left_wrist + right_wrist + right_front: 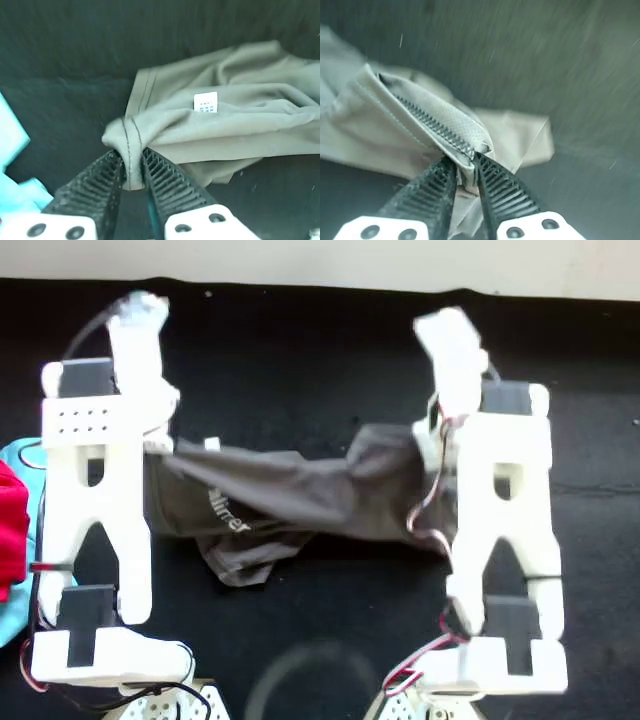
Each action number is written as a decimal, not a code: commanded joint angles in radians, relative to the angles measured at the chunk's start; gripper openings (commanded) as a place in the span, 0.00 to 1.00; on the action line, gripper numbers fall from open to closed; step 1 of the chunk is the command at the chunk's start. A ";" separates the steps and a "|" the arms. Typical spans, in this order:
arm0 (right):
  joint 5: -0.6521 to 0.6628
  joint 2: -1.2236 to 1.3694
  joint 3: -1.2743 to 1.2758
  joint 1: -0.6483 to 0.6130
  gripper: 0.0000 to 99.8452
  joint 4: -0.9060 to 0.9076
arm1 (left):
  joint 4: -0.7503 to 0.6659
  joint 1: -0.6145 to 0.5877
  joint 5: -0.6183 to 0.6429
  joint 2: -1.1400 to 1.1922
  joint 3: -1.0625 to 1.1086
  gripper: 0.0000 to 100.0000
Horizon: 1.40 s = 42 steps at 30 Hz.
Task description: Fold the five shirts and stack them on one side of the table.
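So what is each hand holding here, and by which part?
Both hold the grey shirt. The left hand pinches a stitched hem at one end, and the right hand pinches a seamed edge at the other end.

In the high view the left arm (95,490) covers one end of the grey shirt (300,495) and the right arm (500,500) covers the other, so where the cloth is gripped is hidden there. The print (228,512) on the shirt is partly lost in a fold. A red cloth (10,525) and a turquoise cloth (18,455) are cut off by the picture's edge (the turquoise one also lies partly behind the left arm). In the left wrist view the shirt's label (206,102) is too small to read. In the right wrist view the table (545,60) is blurred into streaks
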 commanded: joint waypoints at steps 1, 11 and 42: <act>-0.008 0.077 -0.308 -0.005 0.01 0.027 | -0.003 -0.012 -0.002 -0.005 -0.170 0.01; -0.003 0.179 -0.820 -0.012 0.01 0.186 | 0.120 -0.007 -0.006 -0.007 -0.501 0.01; 0.167 0.183 -0.762 0.171 0.01 0.325 | -0.167 0.358 0.250 -0.018 0.384 0.12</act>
